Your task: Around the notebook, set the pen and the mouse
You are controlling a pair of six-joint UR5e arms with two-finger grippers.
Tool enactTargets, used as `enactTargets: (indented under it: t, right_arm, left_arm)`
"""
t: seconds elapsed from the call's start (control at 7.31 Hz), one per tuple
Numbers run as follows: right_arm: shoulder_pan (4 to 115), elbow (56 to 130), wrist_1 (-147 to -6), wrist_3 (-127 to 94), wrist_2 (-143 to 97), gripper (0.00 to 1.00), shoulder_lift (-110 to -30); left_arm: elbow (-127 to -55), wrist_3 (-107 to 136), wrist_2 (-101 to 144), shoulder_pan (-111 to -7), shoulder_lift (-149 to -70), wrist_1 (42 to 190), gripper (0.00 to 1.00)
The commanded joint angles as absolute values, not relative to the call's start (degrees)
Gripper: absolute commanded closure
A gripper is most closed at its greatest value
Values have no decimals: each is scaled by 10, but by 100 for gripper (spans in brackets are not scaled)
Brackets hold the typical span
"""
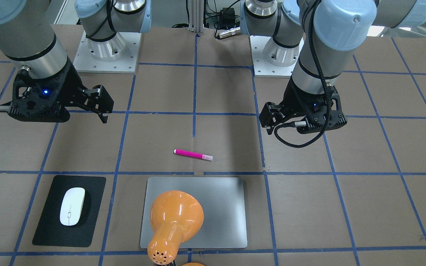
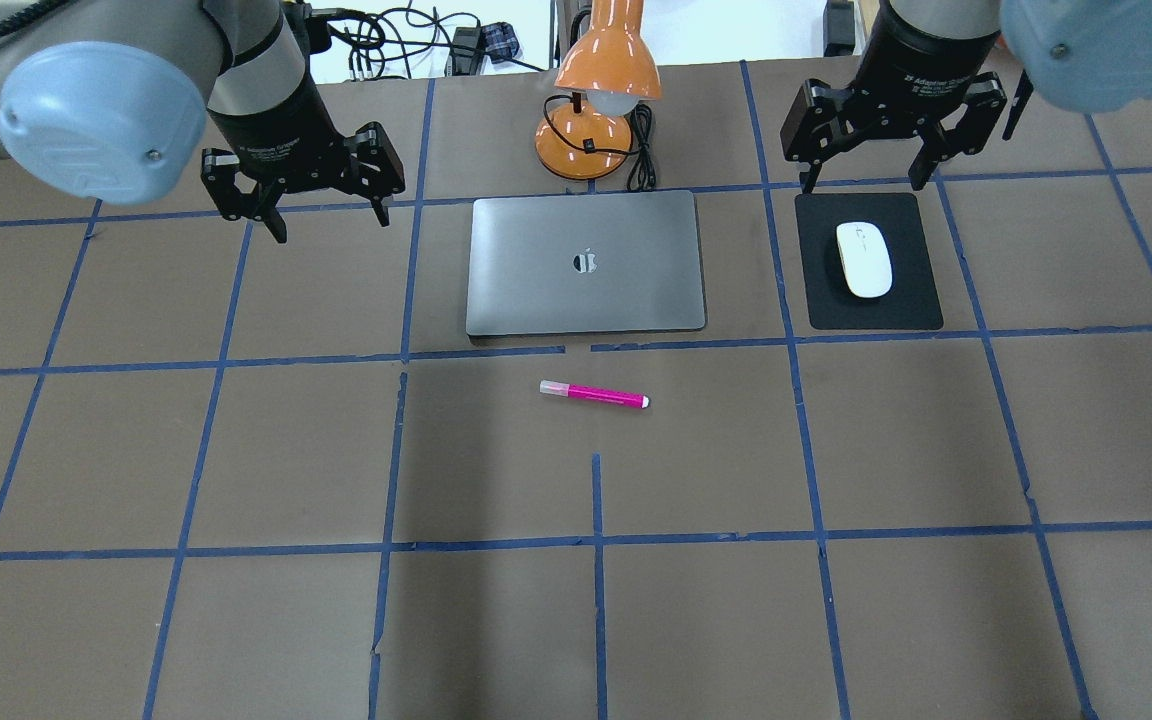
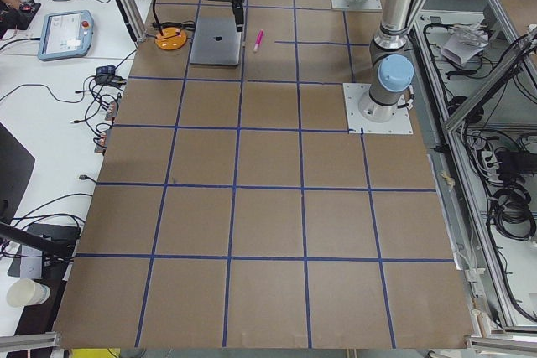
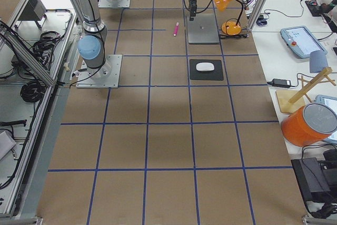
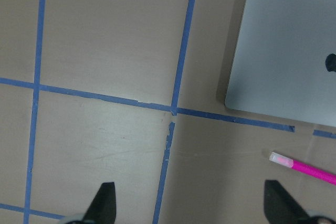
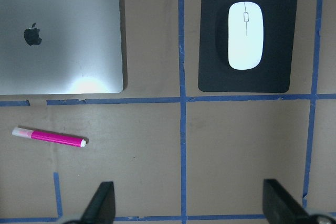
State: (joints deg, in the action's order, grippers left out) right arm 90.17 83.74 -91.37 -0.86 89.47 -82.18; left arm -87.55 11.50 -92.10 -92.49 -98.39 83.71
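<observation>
The silver-grey notebook (image 2: 536, 290) lies closed at the table's far centre. The magenta pen (image 2: 593, 394) lies flat on the table just in front of it, pale cap pointing left. The white mouse (image 2: 864, 259) rests on a black mat (image 2: 871, 310) to the right of the notebook. My left gripper (image 2: 331, 228) hovers open and empty left of the notebook. My right gripper (image 2: 864, 182) hangs open and empty just beyond the mouse. The right wrist view shows the mouse (image 6: 245, 35), pen (image 6: 49, 136) and notebook (image 6: 58, 30) below it.
An orange desk lamp (image 2: 591, 130) with a black cord stands behind the notebook, and its shade covers part of the notebook (image 1: 220, 207) in the front-facing view. Blue tape lines cross the brown table (image 2: 236, 600). Tablets and cables lie beyond the table's far edge.
</observation>
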Motion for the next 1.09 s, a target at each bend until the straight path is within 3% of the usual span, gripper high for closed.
enactTargets:
  t: [0.0, 0.96]
  right_arm:
    - [902, 837, -912, -8, 895, 0, -820]
    - [902, 845, -913, -8, 893, 0, -823]
  left_arm:
    - [-882, 9, -911, -907, -970, 857, 0]
    - [-891, -83, -889, -850, -952, 895, 0]
